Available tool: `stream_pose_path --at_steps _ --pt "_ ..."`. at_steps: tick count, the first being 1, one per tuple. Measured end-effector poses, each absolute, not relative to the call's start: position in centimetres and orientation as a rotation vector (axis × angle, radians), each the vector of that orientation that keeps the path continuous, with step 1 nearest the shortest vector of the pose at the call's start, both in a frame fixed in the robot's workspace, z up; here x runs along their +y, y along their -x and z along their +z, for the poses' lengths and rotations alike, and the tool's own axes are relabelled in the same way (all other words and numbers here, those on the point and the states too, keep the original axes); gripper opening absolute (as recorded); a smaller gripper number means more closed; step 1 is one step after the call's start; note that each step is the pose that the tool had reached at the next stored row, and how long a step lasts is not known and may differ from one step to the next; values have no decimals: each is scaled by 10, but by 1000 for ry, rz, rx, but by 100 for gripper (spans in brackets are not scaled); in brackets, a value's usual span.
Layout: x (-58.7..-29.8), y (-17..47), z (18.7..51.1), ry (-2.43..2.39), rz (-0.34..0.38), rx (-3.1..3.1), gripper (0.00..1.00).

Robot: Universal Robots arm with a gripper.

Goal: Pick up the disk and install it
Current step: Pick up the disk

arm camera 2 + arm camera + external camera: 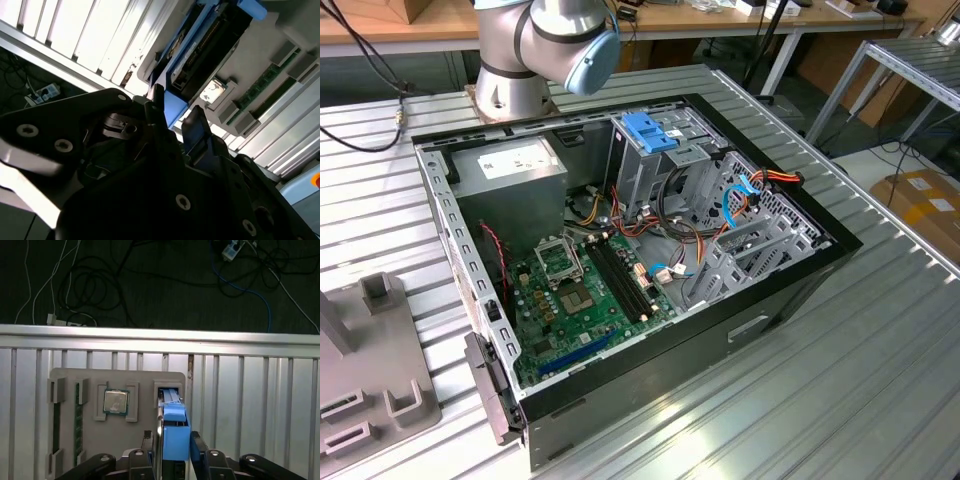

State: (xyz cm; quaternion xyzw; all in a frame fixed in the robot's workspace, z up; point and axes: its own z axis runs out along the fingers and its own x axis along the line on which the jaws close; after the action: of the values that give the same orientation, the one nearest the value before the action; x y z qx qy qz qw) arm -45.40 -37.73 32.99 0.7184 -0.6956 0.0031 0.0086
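The disk [175,432] stands on edge in a slot of a grey holder tray [142,377]; its bright blue bracket faces the camera in the first wrist view. My gripper [175,442] straddles it, with one black finger against each side, shut on it. In the second wrist view the blue bracket of the disk [175,106] sits between the two fingertips [158,112] of the gripper [176,114]. In the exterior view the open computer case [790,290] lies on the table, and its blue-topped drive cage [648,130] stands at the back.
The holder tray [370,380] also carries a processor chip [115,402] and memory sticks [78,426]. It sits close to the slatted table's edge [160,335], with loose cables [100,285] on the floor beyond. The arm's base [515,85] stands behind the case.
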Motion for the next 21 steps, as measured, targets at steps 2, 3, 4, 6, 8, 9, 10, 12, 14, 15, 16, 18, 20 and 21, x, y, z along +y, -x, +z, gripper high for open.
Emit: stream_pose_path --at_steps 2,3,4,6,8,9,10,12,14,15,16,18,20,21 --pt "-377 454 323 -2253 10 -2165 42" --pt "-377 454 320 -2258 10 -2160 42" --pt "-377 454 318 -2260 10 -2157 42" --pt "-377 454 314 -2266 10 -2151 42" --pt "-377 454 312 -2270 10 -2147 42" --pt "-377 454 311 -2273 10 -2144 42" --pt "-377 454 311 -2273 10 -2144 42" --pt "-377 454 310 -2273 10 -2144 42" --pt "-377 453 310 -2273 10 -2144 42" --pt "-377 453 310 -2273 10 -2144 42" --pt "-377 453 310 -2273 10 -2144 42" --pt "-377 453 310 -2273 10 -2144 42" --pt "-377 453 310 -2273 10 -2144 37" --pt "-377 453 310 -2273 10 -2144 37"
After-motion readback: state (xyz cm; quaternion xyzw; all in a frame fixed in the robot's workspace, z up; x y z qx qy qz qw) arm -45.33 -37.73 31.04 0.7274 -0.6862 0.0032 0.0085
